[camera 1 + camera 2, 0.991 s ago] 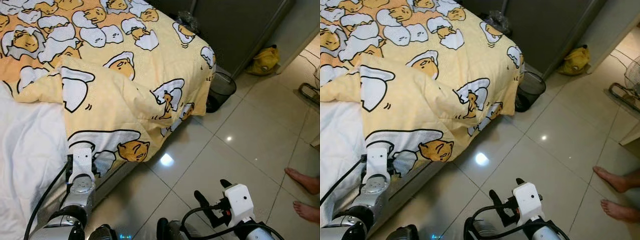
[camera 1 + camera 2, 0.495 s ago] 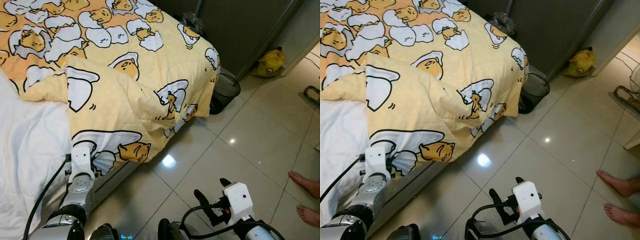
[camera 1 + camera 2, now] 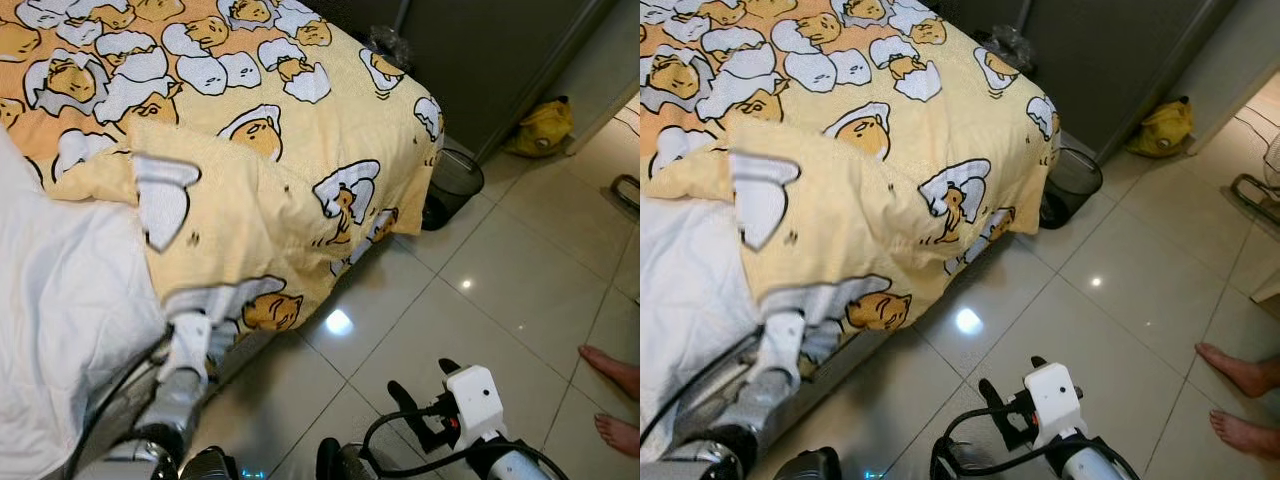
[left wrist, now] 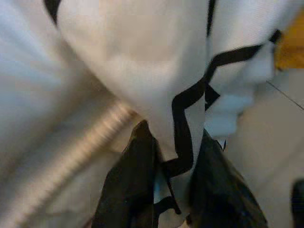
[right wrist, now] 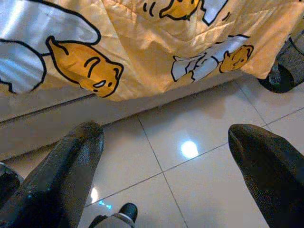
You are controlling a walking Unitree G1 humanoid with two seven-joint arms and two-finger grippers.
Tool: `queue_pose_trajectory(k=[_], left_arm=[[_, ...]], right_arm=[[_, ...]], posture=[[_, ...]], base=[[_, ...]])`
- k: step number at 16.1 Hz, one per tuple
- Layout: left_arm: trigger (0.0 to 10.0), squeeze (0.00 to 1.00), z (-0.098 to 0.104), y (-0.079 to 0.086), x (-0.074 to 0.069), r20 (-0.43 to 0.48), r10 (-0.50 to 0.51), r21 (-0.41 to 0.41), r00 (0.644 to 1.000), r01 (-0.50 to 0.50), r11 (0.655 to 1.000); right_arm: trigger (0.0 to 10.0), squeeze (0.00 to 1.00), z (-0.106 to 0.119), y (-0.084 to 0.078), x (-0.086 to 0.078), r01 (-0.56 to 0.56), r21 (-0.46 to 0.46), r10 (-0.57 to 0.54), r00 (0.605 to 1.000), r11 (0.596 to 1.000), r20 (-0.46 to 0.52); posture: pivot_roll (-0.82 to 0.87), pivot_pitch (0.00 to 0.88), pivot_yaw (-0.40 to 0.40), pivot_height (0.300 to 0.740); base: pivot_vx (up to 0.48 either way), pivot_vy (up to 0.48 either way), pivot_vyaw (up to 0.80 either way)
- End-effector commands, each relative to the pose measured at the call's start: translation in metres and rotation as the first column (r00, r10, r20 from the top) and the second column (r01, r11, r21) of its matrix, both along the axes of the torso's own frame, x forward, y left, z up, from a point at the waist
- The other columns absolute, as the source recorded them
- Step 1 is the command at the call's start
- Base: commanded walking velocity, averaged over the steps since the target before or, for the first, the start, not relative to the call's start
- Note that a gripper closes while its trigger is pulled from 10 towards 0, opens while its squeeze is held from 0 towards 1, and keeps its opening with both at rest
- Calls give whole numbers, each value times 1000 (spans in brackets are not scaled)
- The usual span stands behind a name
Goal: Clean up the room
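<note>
My left gripper [image 4: 173, 190] is clenched on the near corner of the yellow blanket [image 3: 270, 190], and in the left wrist view the cloth with its black printed line is pinched between my two black fingers [image 4: 126, 190]. The blanket lies over the bed, its far part spread flat, its near part folded back and bunched. The near right edge hangs down over the side of the bed toward the tiled floor [image 3: 480, 300]. To the left of the fold the white sheet [image 3: 60, 300] is bare.

My right gripper [image 5: 166, 161] is released, the fingers standing wide apart, high above the floor and near the hanging edge — it holds nothing.

What can go wrong, I think: I hold only a small piece of cloth, so if I pull quickly the corner may slip out of the fingers and the fold falls back. If I pull toward the near side and not along the bed, more of the blanket may slide off the edge onto the floor. The arm and picture on my left side are blurred, so I am not sure how deep the grip is. A person's bare feet [image 3: 610, 365] are on the floor at the right — well apart from my right arm, but a wide swing there is a risk. A black mesh bin [image 3: 450, 185] stands at the far corner of the bed, under the hanging edge.
</note>
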State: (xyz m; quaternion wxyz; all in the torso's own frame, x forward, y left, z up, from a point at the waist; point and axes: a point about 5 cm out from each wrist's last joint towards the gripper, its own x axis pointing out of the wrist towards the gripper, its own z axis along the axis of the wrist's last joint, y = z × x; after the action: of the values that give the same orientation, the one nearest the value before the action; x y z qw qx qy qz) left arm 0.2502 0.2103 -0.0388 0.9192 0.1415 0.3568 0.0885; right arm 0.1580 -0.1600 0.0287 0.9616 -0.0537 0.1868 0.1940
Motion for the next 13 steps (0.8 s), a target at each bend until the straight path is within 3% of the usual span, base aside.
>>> queue_pose_trajectory(k=[1, 2, 4, 7, 13], left_arm=[[7765, 0, -9, -9, -9, -55, -63, -29, 996, 62, 998], [10000, 0, -12, -18, -12, -66, -178, -1, 982, 178, 984], [10000, 0, -17, -24, -19, -96, -262, 26, 960, 266, 964], [10000, 0, -31, -37, -40, -135, -346, -36, 929, 344, 938], [10000, 0, -30, -44, -42, -92, -401, -49, 911, 398, 916]], right_arm=[[10000, 0, -4, -7, -3, 14, -25, -15, 1000, 1000, -12], [10000, 0, -4, -6, -3, 14, -26, -15, 1000, 1000, -12], [10000, 0, -5, -6, -2, 13, -26, -13, 1000, 1000, -14], [10000, 0, -7, -3, -2, 3, -25, -3, 1000, 1000, -20], [10000, 0, -10, 0, 0, -7, -24, 7, 1000, 1000, -29]], posture=[[-132, 126, -133, 740], [-132, 122, -130, 740], [-129, 115, -126, 740], [-121, 120, -126, 740], [-112, 130, -130, 740]], base=[[0, 0, 0], [0, 0, 0], [0, 0, 0], [0, 0, 0], [0, 0, 0]])
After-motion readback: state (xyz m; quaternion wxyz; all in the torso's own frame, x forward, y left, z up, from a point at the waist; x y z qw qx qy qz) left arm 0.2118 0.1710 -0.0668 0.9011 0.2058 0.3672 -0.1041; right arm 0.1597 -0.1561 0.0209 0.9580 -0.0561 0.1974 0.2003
